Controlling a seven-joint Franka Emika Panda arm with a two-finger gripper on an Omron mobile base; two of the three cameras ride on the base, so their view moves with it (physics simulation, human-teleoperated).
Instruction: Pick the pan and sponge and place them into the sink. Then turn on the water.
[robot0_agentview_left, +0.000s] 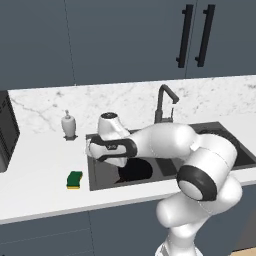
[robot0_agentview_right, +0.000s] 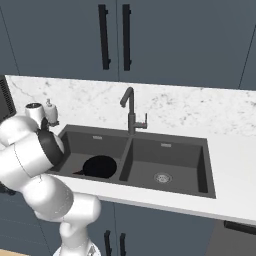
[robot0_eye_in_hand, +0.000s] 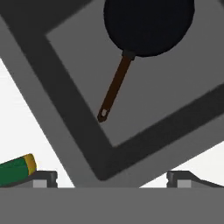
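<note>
Claw open and empty above the sink; pan lies inside. Sponge, on the tabletop, looks light and squashy: pinch its long sides.

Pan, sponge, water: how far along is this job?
Done: the pan lies in the sink's left basin. In hand: nothing; the end effector is open above that basin. Left: the sponge sits on the counter, and no water runs from the tap.
</note>
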